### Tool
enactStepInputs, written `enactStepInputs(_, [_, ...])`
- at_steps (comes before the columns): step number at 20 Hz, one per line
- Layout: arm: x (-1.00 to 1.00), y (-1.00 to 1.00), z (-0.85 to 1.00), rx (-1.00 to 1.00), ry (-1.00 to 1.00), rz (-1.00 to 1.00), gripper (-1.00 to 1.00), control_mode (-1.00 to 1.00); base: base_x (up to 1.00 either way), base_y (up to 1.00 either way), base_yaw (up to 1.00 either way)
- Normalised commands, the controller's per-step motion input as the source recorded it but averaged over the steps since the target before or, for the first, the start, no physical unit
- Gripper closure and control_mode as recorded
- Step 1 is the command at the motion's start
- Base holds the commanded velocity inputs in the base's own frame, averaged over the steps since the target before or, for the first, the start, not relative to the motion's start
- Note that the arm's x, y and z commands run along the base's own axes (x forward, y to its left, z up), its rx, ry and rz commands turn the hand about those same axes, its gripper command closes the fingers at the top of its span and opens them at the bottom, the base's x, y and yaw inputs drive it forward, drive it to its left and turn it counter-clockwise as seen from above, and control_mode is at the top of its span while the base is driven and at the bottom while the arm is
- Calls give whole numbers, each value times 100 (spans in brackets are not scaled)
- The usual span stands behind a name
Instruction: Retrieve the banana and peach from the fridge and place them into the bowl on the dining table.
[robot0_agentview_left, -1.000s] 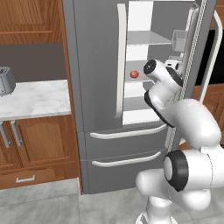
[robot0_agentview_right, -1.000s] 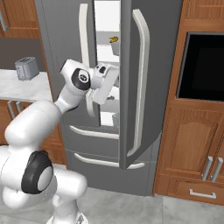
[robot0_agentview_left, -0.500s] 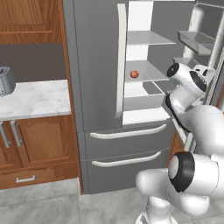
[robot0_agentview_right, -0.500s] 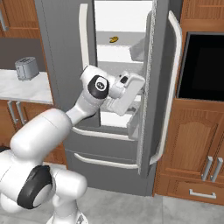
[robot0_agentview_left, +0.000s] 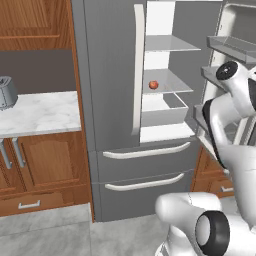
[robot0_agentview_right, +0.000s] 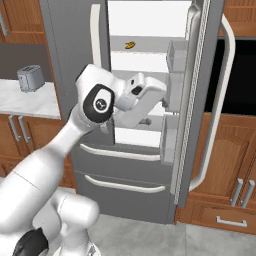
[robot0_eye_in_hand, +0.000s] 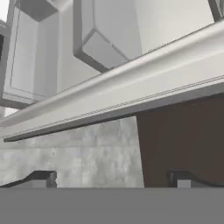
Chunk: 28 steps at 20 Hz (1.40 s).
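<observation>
The grey fridge (robot0_agentview_left: 110, 75) stands with its right door (robot0_agentview_right: 196, 100) swung wide open, showing white shelves. The peach (robot0_agentview_left: 153, 85), small and red-orange, sits on a middle shelf. The yellow banana (robot0_agentview_right: 130, 45) lies on a higher shelf. My gripper (robot0_agentview_right: 161, 100) is in front of the open compartment, pointing toward the inner edge of the open door and level with its bins. In the hand view my gripper (robot0_eye_in_hand: 113, 178) is open with nothing between its dark tips, and the door's edge runs slantwise close ahead. The bowl and the dining table are out of view.
A silver toaster (robot0_agentview_left: 5, 92) stands on the marble counter (robot0_agentview_left: 40, 112) left of the fridge, above wooden cabinets. Two drawers with white handles (robot0_agentview_left: 145, 150) sit below the open compartment. A black wall oven (robot0_agentview_right: 237, 75) and wooden cabinets lie behind the open door.
The fridge's right door has swung much farther open. My hand has swept right along with it, away from the shelves, and has stayed open.
</observation>
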Motion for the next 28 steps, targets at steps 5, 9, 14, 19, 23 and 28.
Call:
enactStepInputs(5, [-19,100,11,5,-29,0,-100,-100,0,0,0])
enactStepInputs(9, [-1,100,0,13,-27,-1,-100,-100,0,0,0])
enactStepInputs(14, [0,100,0,21,-14,-6,-100,-100,0,0,0])
enactStepInputs(19, [2,100,0,35,-15,-4,-100,-100,0,0,0])
enactStepInputs(23, [19,74,-2,43,-6,9,-100,-100,0,0,0])
enactStepInputs(28, [2,31,3,22,-17,26,-100,-100,0,0,0])
